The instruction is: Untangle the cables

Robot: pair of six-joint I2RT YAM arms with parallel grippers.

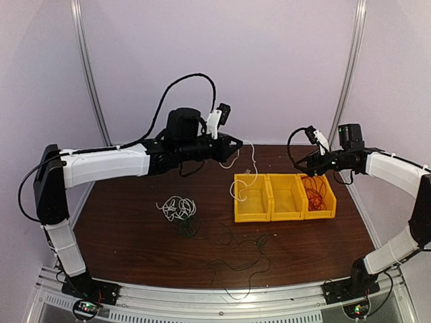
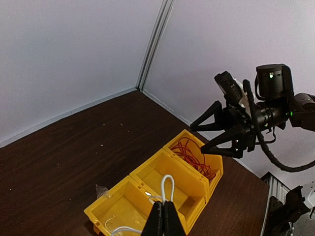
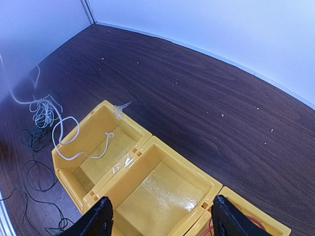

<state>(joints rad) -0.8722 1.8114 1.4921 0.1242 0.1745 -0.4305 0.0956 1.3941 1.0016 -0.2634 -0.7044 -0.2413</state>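
**Left end effector pinches a white cable above the yellow bins**

The left end effector (image 2: 162, 219) is closed tight on a white cable (image 2: 168, 183). It is raised above the worktop (image 1: 128, 232), next to a row of three yellow bins. The cable hangs down from it, loops over the rim of the left bin (image 1: 250, 202), and its free end lies curled on that bin's floor.

The right end effector (image 3: 162, 219) is raised above the bins at the right end of the row. Its fingers are spread wide and hold nothing. The middle bin (image 1: 285, 196) shows only its bare floor. The right bin (image 1: 328, 202) holds a heap of red cable (image 1: 314, 192).

A white tangle (image 1: 176, 207) lies on the worktop to the left of the bins, touching a small dark knot. Loose loops of black cable (image 1: 244, 254) are spread over the near side of the worktop in front of the bins. I cannot tell whether the pinched cable joins the white tangle.
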